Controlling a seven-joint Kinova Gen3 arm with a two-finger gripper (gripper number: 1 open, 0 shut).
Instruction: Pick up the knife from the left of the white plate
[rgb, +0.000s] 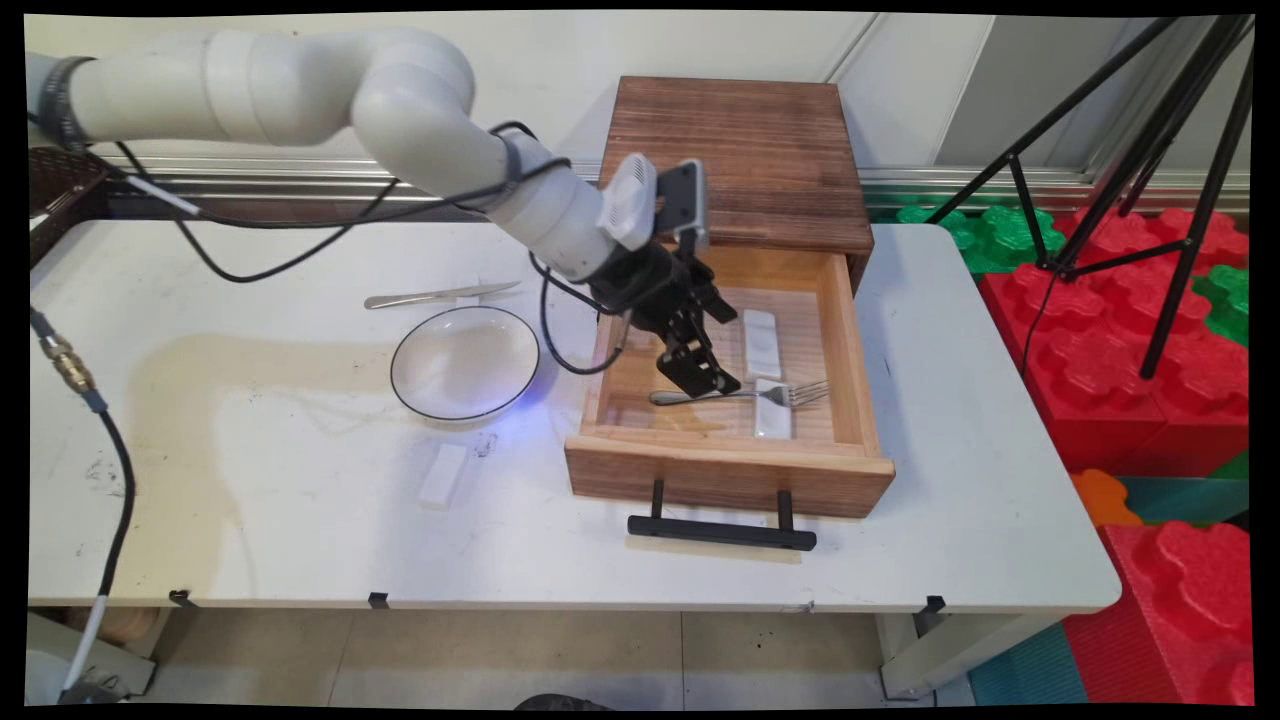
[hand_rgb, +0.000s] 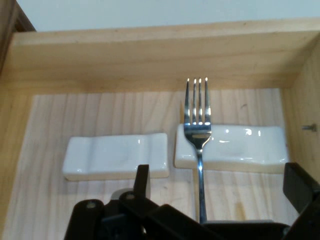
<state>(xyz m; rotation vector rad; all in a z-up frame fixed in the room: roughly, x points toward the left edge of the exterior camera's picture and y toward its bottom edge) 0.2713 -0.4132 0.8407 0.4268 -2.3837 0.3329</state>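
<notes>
A wooden drawer (rgb: 850, 340) stands pulled out, and my gripper (rgb: 702, 384) reaches down into it. A silver fork (rgb: 760, 393) lies on the drawer floor with its neck across a white cutlery rest (rgb: 772, 418). A second white rest (rgb: 762, 343) lies just beyond it. In the hand view the fork (hand_rgb: 197, 120) points away from me over the right rest (hand_rgb: 240, 148), with the other rest (hand_rgb: 116, 156) to its left. My gripper (hand_rgb: 220, 187) is open, and the fork's handle runs between its fingers (hand_rgb: 142, 180) without either visibly touching it.
The drawer belongs to a dark wooden cabinet (rgb: 735, 160) and has a black handle (rgb: 722, 532) in front. On the table to the left are a white bowl (rgb: 465, 362), a knife (rgb: 440, 295) and a third white rest (rgb: 443, 475). A black tripod (rgb: 1150, 150) and red foam blocks (rgb: 1130, 340) stand at the right.
</notes>
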